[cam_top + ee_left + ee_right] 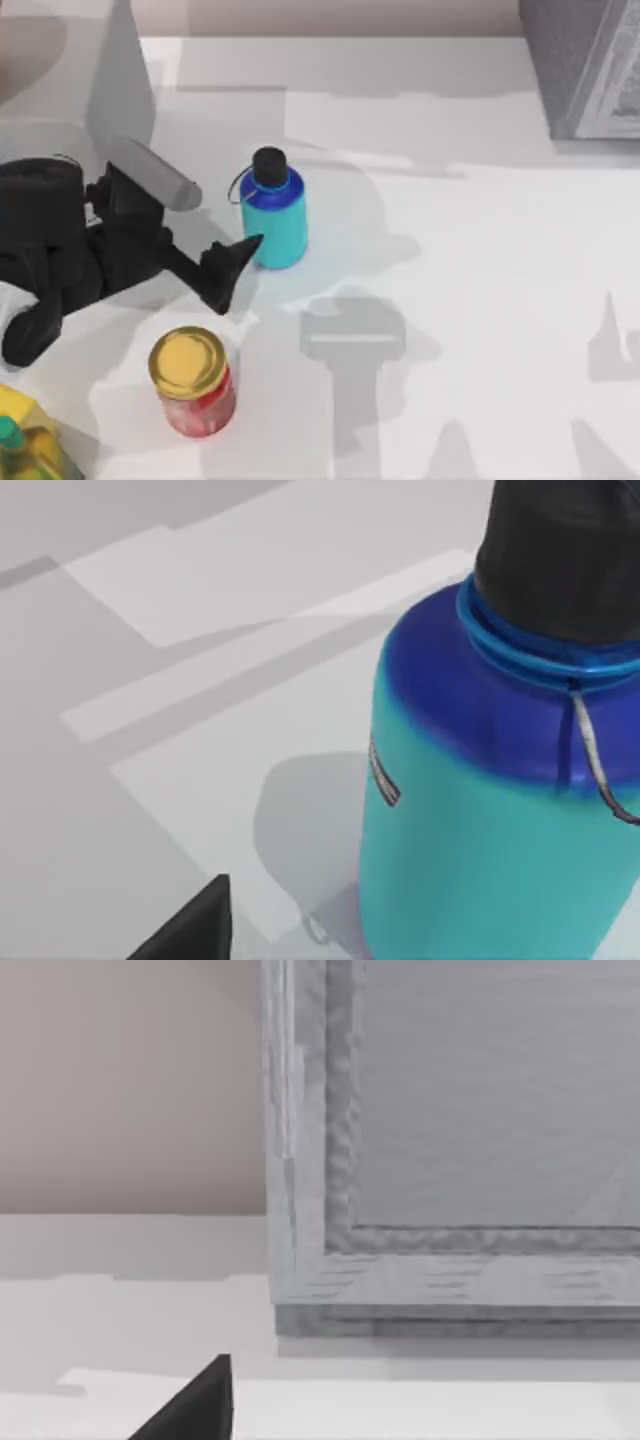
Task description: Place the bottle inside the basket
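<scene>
Left jaws, whose spread I cannot tell, are near the upright bottle; left wrist view shows its strap.

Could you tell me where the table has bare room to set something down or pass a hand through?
The widest bare patch is the table, right of the bottle and below the grey basket at the far right corner. The near left is crowded: the left gripper beside the bottle, the red jar and the yellow container.
</scene>
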Motion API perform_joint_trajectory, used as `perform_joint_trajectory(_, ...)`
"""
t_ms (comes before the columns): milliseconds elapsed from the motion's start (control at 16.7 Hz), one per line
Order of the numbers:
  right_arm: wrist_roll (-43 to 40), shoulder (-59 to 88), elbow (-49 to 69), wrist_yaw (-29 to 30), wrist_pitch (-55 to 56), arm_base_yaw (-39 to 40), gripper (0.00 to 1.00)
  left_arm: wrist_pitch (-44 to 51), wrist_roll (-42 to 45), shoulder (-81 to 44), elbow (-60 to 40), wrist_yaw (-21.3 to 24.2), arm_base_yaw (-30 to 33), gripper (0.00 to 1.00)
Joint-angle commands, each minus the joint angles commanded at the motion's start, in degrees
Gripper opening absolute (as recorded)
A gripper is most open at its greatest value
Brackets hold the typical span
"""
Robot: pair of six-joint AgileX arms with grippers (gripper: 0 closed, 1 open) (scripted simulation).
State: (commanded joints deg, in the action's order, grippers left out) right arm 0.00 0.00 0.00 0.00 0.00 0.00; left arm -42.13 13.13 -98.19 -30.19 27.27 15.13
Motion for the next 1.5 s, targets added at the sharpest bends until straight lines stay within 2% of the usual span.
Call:
perform_joint_trajectory(480,0.00,0.00,0.00,0.00,0.00,0.00,1.00,-1.25,0.51,-2.48,-0.48,0.97,0.52,1.00)
perform_joint_trajectory(1020,0.00,0.00,0.00,0.00,0.00,0.00,1.00,-5.09,-2.00,-17.03,-12.52,-3.59,6.19,1.00)
perform_joint_trajectory(1320,0.00,0.00,0.00,0.00,0.00,0.00,1.00,-5.26,-2.14,-17.74,-13.15,-3.85,6.50,1.00)
perform_joint_trajectory(1500,0.00,0.00,0.00,0.00,0.00,0.00,1.00,-5.26,-2.14,-17.74,-13.15,-3.85,6.50,0.77)
